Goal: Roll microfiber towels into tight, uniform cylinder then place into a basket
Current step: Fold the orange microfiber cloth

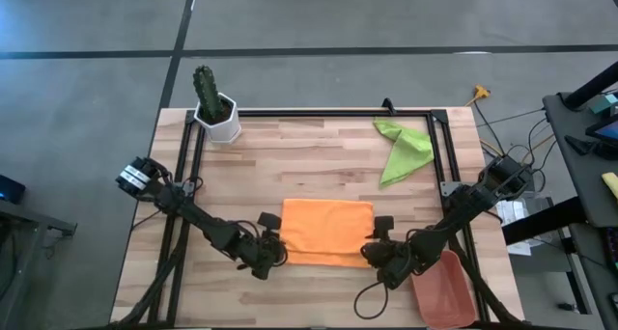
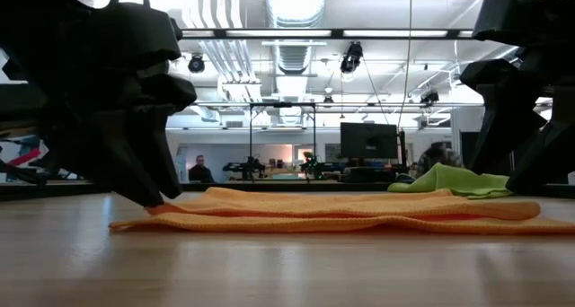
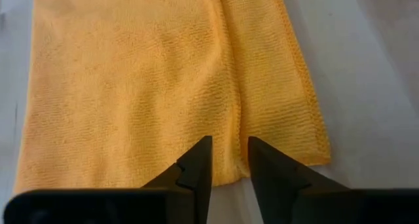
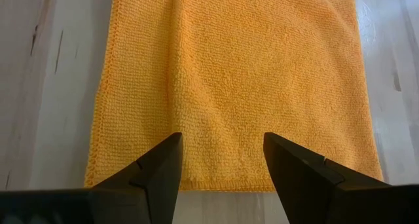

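While closing on the orange towel (image 1: 326, 232) at its left short edge, left gripper (image 3: 229, 160) shows fingers narrowed to a slim gap with a raised fold of cloth between them; firm pinch or not: cannot tell. Right gripper (image 4: 222, 155) at the opposite short edge, fingers spread wide over the hem, nothing held. Towel flat and folded double, near the table's (image 1: 290, 166) front edge, centred. Green towel (image 1: 404, 149) crumpled near the back right corner. Basket (image 1: 446, 289) at the front right corner, beside the right arm.

Risks:
- Left pinch catching only the top layer: fold peels open, roll starts uneven.
- One end lifted before the other is gripped: cloth skews, cylinder comes out conical.
- Fingertips pressing into the wood: towel drags and bunches.
- Right arm sweep clipping the basket, given how near it sits.
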